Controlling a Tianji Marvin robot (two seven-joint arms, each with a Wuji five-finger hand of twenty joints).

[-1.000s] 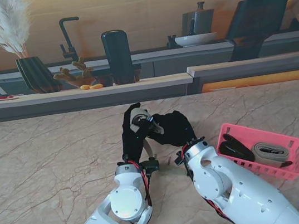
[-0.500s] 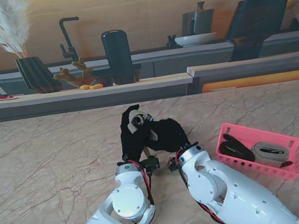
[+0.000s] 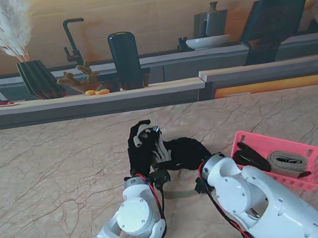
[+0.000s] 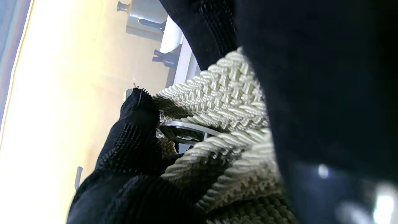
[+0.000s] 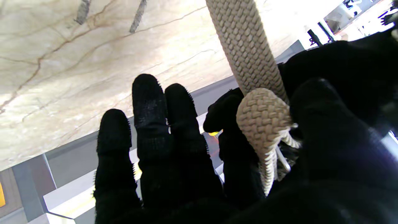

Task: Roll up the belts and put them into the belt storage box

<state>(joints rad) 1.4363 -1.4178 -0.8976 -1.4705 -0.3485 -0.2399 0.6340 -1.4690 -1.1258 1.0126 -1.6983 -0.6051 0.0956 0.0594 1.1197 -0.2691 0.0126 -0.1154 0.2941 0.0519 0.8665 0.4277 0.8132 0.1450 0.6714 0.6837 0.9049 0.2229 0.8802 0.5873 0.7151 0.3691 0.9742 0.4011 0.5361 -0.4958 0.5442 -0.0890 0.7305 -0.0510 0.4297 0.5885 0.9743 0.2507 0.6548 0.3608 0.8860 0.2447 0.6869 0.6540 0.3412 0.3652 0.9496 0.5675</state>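
At the middle of the marble table [image 3: 47, 171], the left hand [image 3: 141, 148] and right hand [image 3: 182, 151] together clutch the cream woven belt [image 4: 217, 102] between their black-gloved fingers, well apart from the pink belt storage box [image 3: 311, 174] on the right, which holds two rolled belts.

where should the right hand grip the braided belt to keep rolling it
Grip the rolled end of the braided belt, across its flat width, thumb on one face and fingers on the other. The right hand should come from the right, opposite the left hand, which already pinches the coil at the buckle. The loose tail trails nearer to me, so leave it free.
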